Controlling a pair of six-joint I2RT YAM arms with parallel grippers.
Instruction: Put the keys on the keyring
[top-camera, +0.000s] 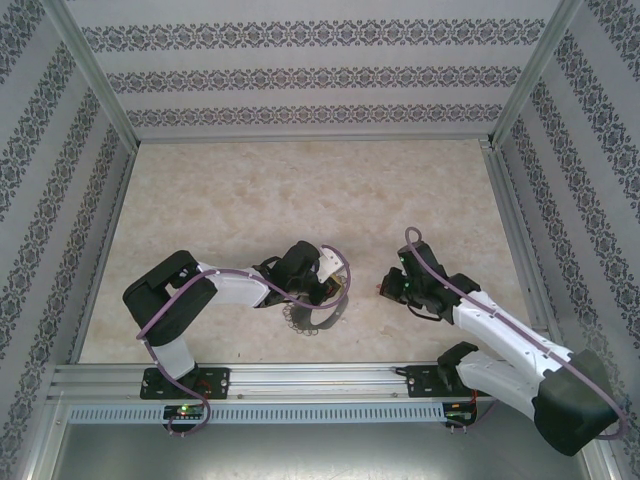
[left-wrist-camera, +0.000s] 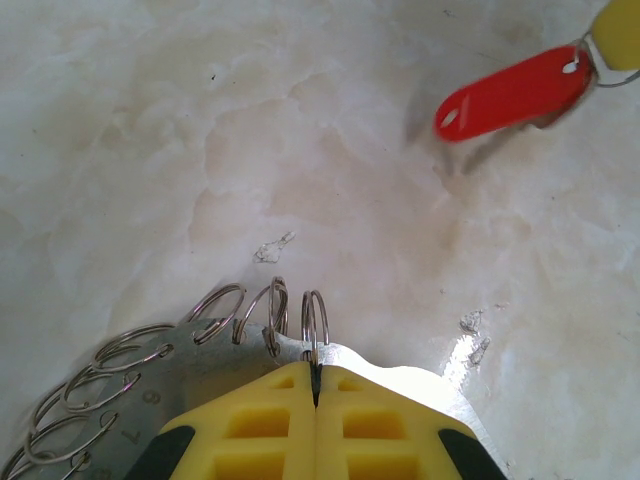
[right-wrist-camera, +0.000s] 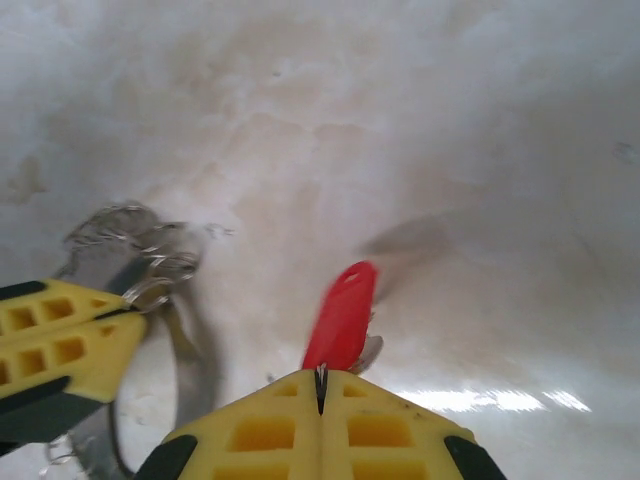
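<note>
Nearest the rail (top-camera: 300, 378) at the table's near edge, both arm bases are bolted side by side. Each arm reaches inward over the pale marbled table (top-camera: 250, 200).

Left gripper (left-wrist-camera: 316, 385): the yellow fingers are pressed together, clamped on the flat grey rim of the keyring (left-wrist-camera: 200, 350). Small wire loops (left-wrist-camera: 314, 320) stand along that rim just beyond the fingertips and run off to the left. In the top view the ring hangs as an arc on the near side of this gripper, toward the rail. Whether it touches the table cannot be told.

Right gripper (right-wrist-camera: 321, 385): the yellow fingers meet with no gap and grip the key (right-wrist-camera: 343, 315) at one end. The red head sticks out past the fingertips and points toward the left gripper. A sliver of silver metal shows beside the red at the fingertips. The blade itself cannot be made out. The key's shadow falls on the table just beside it.

Relation: key and keyring are near each other but apart, with bare table between them. The key passes through no loop. The two grippers face each other near the table's middle.

Beyond them the table runs bare to the far patterned wall (top-camera: 300, 75).
</note>
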